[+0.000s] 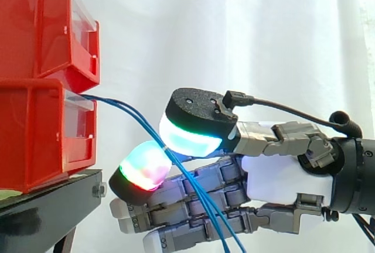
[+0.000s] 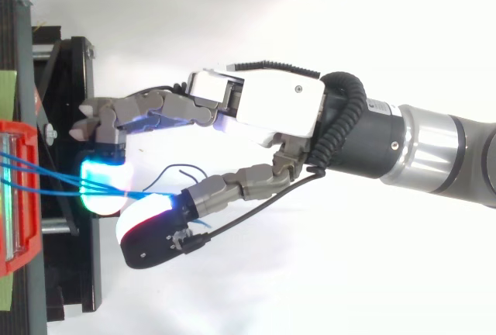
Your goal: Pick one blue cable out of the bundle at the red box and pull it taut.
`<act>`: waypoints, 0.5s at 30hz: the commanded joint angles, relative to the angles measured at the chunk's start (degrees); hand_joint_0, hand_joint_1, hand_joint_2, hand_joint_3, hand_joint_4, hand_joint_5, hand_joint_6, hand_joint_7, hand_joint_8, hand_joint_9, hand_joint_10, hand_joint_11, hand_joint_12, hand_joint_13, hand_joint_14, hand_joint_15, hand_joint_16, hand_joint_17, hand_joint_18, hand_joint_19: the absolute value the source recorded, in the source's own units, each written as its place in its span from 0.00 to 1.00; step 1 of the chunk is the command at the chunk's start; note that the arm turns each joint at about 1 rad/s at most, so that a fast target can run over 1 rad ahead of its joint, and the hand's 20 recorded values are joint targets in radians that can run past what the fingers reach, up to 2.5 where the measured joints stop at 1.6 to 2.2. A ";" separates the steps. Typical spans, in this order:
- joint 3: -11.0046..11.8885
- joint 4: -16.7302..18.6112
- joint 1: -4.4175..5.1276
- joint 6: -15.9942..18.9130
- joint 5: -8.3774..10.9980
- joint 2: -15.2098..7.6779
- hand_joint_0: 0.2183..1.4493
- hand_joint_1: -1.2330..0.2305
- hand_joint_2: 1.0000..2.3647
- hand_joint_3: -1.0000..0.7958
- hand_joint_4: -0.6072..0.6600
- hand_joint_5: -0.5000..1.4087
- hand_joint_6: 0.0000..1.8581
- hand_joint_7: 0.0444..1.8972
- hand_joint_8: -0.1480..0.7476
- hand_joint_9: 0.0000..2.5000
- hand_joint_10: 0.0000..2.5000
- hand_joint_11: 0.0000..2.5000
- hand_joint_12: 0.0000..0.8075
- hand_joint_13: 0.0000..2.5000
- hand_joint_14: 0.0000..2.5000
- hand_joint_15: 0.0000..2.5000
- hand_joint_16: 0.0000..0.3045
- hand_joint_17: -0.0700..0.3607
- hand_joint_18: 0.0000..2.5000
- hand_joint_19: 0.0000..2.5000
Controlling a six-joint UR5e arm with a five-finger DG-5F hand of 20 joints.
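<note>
1. Red plastic is forming two stacked bins at the left of the side view: the upper bin (image 1: 41, 30) is sitting on the lower bin (image 1: 35, 130), and both are resting on the black stand (image 1: 53, 197) in front of the white curtain (image 1: 234, 36)
2. Thin blue cables (image 1: 137, 114) are coming out of the front of the lower bin, just over its clear lip, and are curving down and to the right instead of running in a straight line
3. Reaching in from the right, the hand (image 1: 281, 180) is lying roughly level, with its fingers pointing towards the bins
4. Its thumb pad (image 1: 190, 133), glowing green and white, is pressing down opposite a finger pad (image 1: 143, 168) glowing red and green, and the blue cables are passing right between the two, so the hand is pinching them
5. Below the pinch the strands are fanning apart again, crossing in front of the lower fingers and running off the bottom edge of the side view
6. From above, the blue cables (image 2: 46, 176) are leaving the lower bin (image 2: 19, 257) as separate strands and converging where the thumb pad (image 2: 147, 230) is meeting the cyan-lit finger pad (image 2: 105, 188); how many strands are actually caught there is not something I can tell
7. Also from above, the other fingers are stretching out towards the black stand (image 2: 77, 94), while the hand (image 2: 271, 106) is showing its white back
</note>
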 commanded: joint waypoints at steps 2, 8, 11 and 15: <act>0.09 0.06 -0.09 0.00 0.00 0.00 0.32 0.35 0.01 0.37 0.67 0.18 0.38 0.54 0.52 0.16 0.00 0.02 0.47 0.09 0.00 0.01 0.18 0.46 0.14 0.07; 0.09 0.06 -0.09 0.00 0.00 0.00 0.32 0.35 0.01 0.38 0.66 0.18 0.42 0.50 0.53 0.17 0.00 0.02 0.47 0.09 0.00 0.01 0.19 0.46 0.14 0.07; 0.09 0.06 -0.18 0.00 -0.09 0.00 0.31 0.35 0.01 0.41 0.66 0.17 0.45 0.49 0.53 0.17 0.00 0.03 0.47 0.10 0.00 0.01 0.19 0.46 0.14 0.07; 0.09 0.06 -0.27 0.09 -0.09 0.00 0.30 0.35 0.01 0.47 0.66 0.17 0.46 0.50 0.54 0.18 0.00 0.04 0.47 0.10 0.00 0.02 0.19 0.46 0.15 0.07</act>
